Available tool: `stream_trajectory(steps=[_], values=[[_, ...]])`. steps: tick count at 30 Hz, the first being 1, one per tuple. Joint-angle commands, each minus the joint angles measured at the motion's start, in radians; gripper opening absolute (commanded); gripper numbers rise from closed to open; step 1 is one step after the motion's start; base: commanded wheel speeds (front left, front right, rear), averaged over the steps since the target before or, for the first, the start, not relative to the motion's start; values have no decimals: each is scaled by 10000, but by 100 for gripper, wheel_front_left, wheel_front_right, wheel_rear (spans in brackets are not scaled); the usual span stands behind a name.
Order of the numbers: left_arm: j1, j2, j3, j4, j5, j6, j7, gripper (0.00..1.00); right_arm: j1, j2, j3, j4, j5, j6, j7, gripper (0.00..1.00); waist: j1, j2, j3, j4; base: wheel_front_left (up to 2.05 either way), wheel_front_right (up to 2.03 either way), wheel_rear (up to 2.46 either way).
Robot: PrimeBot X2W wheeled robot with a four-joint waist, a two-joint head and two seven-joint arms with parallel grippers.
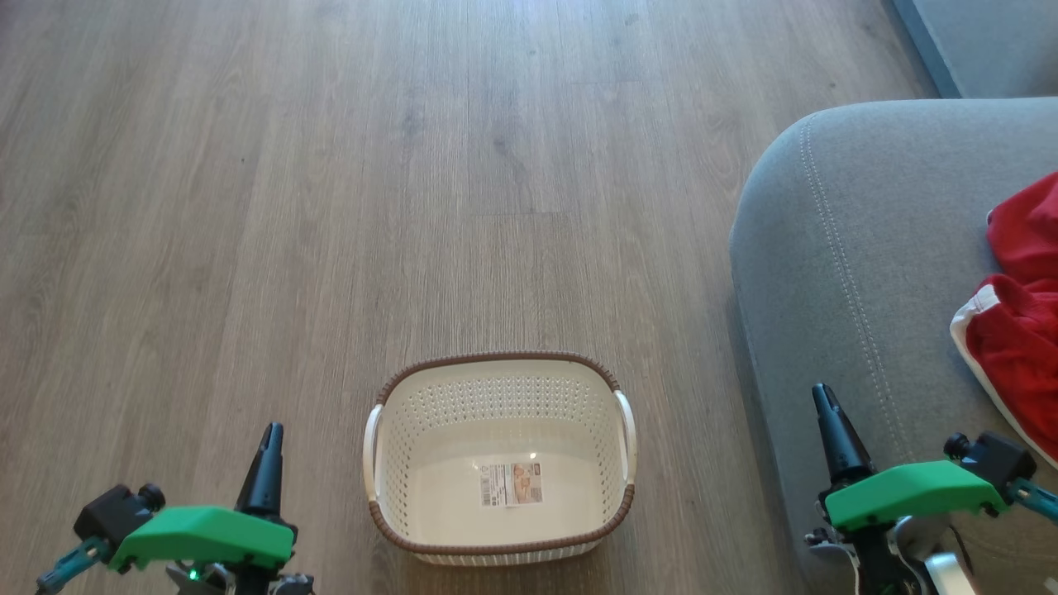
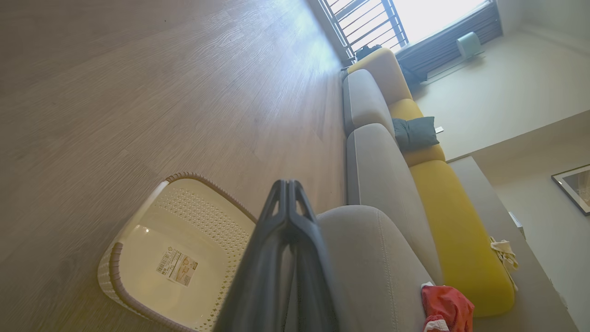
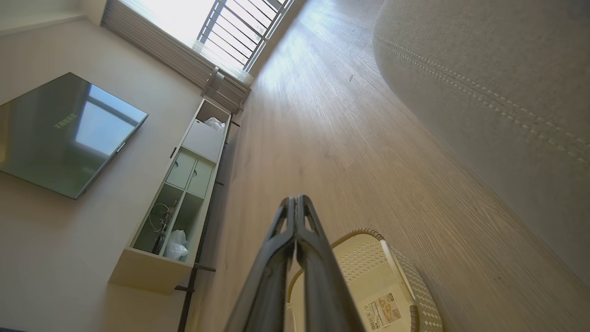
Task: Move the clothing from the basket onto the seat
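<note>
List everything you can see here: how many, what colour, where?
basket: one, cream, brown rim, empty, on the floor
clothing: two pieces, red, on the seat
seat: one, grey, right of the basket
floor: one, grey-brown wood
cushion: one, dark, against the yellow sofa back
television: one, dark, on the wall
cabinet: one, pale, near the television
left hand: one, dark, shut, left of the basket
right hand: one, dark, shut, by the seat's edge
</note>
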Motion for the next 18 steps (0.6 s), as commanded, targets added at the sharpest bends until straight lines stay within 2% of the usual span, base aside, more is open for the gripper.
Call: stream_trajectory(steps=[1, 18], values=[[-550, 35, 328, -290, -335, -78, 98, 0, -523, -139, 11, -410, 400, -1, 73, 0, 0, 0, 0, -1, 0, 0, 0], [-758, 38, 556, -273, -2000, -193, 569, 0, -588, -133, -332, -531, 2264, -1, 533, 0, 0, 0, 2, -11, 0, 0, 0]])
